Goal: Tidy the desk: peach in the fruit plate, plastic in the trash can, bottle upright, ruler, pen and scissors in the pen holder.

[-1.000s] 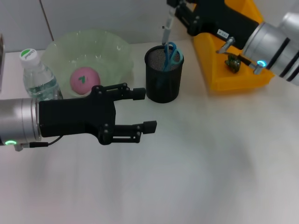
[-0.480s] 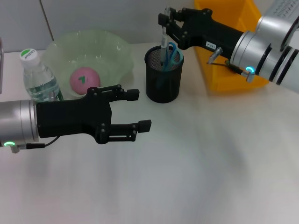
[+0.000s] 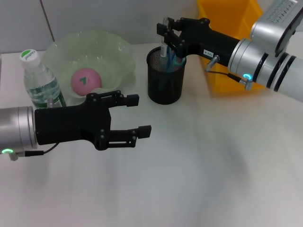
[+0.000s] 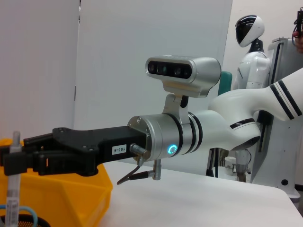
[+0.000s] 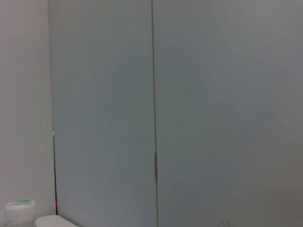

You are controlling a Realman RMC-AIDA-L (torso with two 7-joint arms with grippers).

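Note:
My right gripper (image 3: 165,32) is shut on the silver pen (image 3: 164,47) and holds it upright, its lower end inside the black mesh pen holder (image 3: 164,82). The blue scissors (image 3: 176,57) stand in that holder too. In the left wrist view the pen (image 4: 13,198) hangs from the right gripper (image 4: 13,160) over the holder's rim. The pink peach (image 3: 86,80) lies in the green fruit plate (image 3: 111,52). The bottle (image 3: 41,84) stands upright beside it. My left gripper (image 3: 138,115) hovers open and empty over the desk (image 3: 213,165). The ruler and the plastic are out of view.
The yellow trash can (image 3: 226,21) stands behind my right arm, which hides most of its inside. The fruit plate and the bottle sit close behind my left arm. The right wrist view shows only a wall and the bottle's cap (image 5: 19,209).
My right gripper has moved left and down, bringing the pen from above the holder into it. My left arm has drifted slightly toward me, still open.

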